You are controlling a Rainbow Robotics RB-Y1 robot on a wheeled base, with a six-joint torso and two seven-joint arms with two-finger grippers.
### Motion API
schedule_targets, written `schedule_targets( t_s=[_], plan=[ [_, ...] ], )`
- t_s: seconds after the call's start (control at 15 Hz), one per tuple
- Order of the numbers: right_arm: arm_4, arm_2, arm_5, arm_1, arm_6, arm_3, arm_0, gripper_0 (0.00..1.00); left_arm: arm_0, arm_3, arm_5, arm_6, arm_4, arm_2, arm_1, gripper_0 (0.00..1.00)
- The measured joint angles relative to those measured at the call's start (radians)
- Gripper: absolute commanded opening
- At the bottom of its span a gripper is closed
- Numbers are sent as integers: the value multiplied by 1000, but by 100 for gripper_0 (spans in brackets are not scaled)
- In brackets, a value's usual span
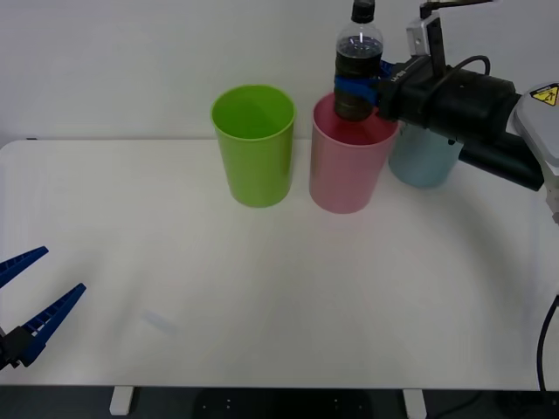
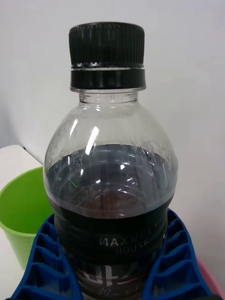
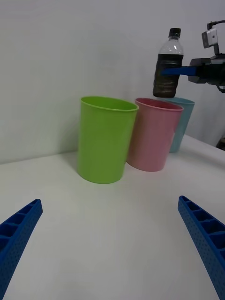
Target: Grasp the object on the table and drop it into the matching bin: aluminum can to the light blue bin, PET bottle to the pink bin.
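Observation:
The PET bottle (image 1: 358, 65), clear with dark liquid and a dark cap, hangs upright over the mouth of the pink bin (image 1: 348, 166). My right gripper (image 1: 356, 87) is shut on its lower body; up close its blue fingers (image 2: 44, 262) clamp both sides of the bottle (image 2: 110, 187). The left wrist view also shows the bottle (image 3: 167, 65) held above the pink bin (image 3: 152, 133). The light blue bin (image 1: 423, 157) stands behind the right arm, partly hidden. My left gripper (image 1: 26, 301) hangs open well above the table's near left corner.
A lime green bin (image 1: 253, 144) stands just left of the pink one, the three bins in a row along the far side of the white table (image 1: 262, 288). A wall rises right behind them.

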Motion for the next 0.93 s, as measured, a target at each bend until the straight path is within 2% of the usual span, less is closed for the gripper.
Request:
schedule_targets(
  t_s=[0.33,0.4,0.47,0.53,0.93],
  plan=[
    [11,-6,9,7,4,14,-6,4,0,0,0,0,0,0,0,100],
    [11,-7,9,6,5,14,-6,33,0,0,0,0,0,0,0,100],
    [11,-10,9,6,5,14,-6,84,0,0,0,0,0,0,0,100],
    [11,-14,10,6,7,15,-5,100,0,0,0,0,0,0,0,100],
    [1,-29,8,6,18,14,0,100,0,0,0,0,0,0,0,100]
  ],
)
